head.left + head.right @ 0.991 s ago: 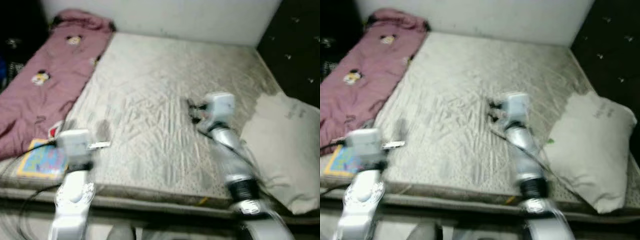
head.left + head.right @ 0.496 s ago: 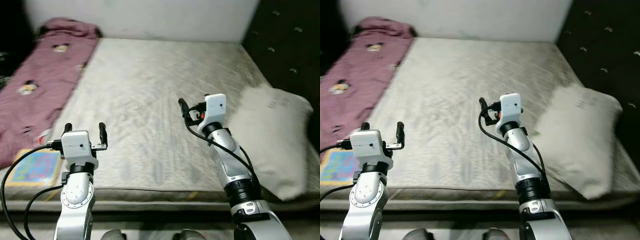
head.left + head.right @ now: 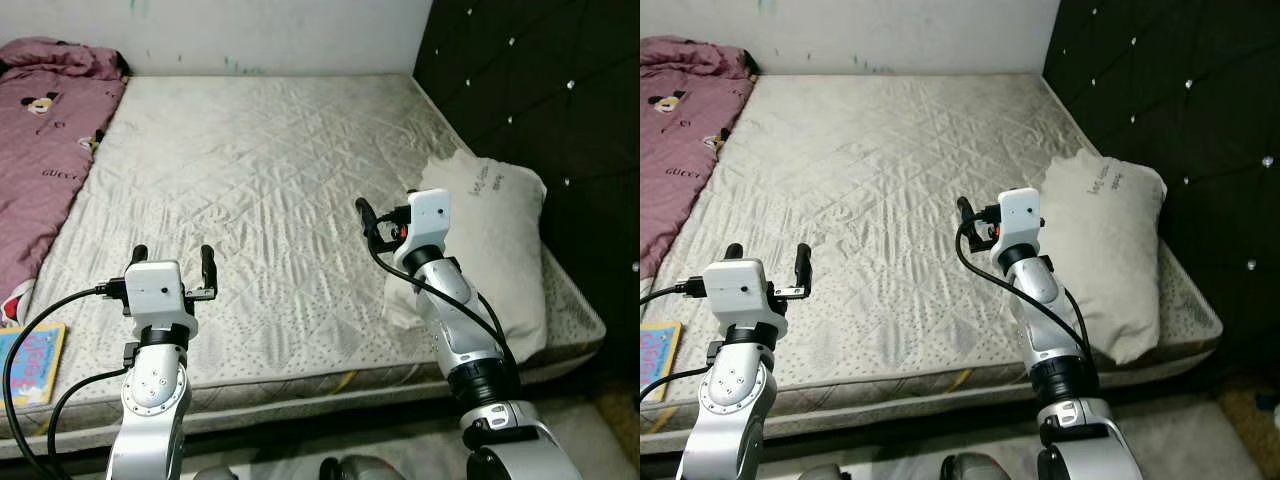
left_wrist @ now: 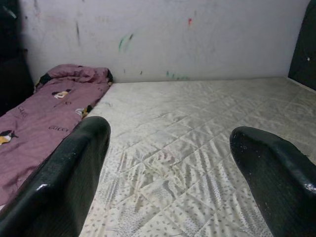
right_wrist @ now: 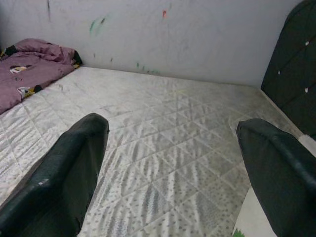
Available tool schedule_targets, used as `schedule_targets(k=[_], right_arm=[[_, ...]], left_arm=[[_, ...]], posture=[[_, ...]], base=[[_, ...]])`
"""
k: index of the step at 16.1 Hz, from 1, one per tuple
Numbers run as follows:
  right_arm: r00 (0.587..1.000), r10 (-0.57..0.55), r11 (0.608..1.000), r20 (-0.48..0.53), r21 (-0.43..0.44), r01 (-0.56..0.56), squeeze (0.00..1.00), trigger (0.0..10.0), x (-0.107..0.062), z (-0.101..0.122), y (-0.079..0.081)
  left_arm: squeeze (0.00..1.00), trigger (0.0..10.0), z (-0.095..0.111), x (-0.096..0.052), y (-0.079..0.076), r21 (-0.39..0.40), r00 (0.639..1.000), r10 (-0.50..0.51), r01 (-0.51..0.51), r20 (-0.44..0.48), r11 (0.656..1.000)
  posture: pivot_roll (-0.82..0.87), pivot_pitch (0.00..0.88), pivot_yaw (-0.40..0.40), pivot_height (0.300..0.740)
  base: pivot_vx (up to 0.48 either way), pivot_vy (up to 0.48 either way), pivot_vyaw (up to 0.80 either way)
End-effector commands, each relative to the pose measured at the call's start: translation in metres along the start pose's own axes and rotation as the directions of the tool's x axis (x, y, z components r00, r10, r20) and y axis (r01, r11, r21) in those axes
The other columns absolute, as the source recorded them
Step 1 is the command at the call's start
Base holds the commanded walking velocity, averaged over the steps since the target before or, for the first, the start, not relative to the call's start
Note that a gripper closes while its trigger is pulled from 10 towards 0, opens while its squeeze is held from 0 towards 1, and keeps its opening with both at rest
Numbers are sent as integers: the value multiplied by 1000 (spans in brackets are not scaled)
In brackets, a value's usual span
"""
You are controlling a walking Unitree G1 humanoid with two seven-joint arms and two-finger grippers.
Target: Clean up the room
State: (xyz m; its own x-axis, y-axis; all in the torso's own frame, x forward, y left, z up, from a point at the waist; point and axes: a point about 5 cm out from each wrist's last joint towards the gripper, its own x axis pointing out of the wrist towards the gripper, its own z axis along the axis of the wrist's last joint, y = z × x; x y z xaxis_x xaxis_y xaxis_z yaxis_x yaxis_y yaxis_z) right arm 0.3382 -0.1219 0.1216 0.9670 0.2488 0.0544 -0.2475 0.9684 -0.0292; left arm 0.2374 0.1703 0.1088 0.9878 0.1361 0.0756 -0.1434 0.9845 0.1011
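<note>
The left gripper (image 3: 170, 257) and right gripper (image 5: 173, 177) are held spread and empty above the mattress (image 3: 260, 170). A pillow (image 3: 490, 240) is seen beside the right arm.

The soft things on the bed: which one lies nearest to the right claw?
The white pillow, by the black headboard, lies just beside the open right claw. The pink blanket with cartoon prints lies along the far left edge of the mattress.
</note>
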Motion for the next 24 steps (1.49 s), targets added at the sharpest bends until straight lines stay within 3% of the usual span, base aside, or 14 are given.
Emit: schedule_targets(k=[1,15,22,24], right_arm=[[1000,1,1000,4,-9,-1,0,10000,1,1,-2],[1000,11,999,0,-37,-11,0,10000,0,-2,-1],[1000,15,999,3,-51,-15,0,10000,-1,-2,-1],[1000,22,998,8,-60,-22,0,10000,0,-1,0]], left_arm=[[0,10000,1,1,0,2,1000,0,0,-1,1000],[0,10000,1,0,0,-1,1000,6,-6,-5,1000],[0,10000,0,0,1,-27,1000,12,-12,-5,1000],[0,10000,0,0,1,-29,1000,11,-11,-5,1000]], posture=[[-20,0,-34,740],[-18,0,-31,740],[-22,0,-34,740],[-21,0,-36,740]], base=[[0,-285,0],[0,-289,0],[0,0,0],[0,0,800]])
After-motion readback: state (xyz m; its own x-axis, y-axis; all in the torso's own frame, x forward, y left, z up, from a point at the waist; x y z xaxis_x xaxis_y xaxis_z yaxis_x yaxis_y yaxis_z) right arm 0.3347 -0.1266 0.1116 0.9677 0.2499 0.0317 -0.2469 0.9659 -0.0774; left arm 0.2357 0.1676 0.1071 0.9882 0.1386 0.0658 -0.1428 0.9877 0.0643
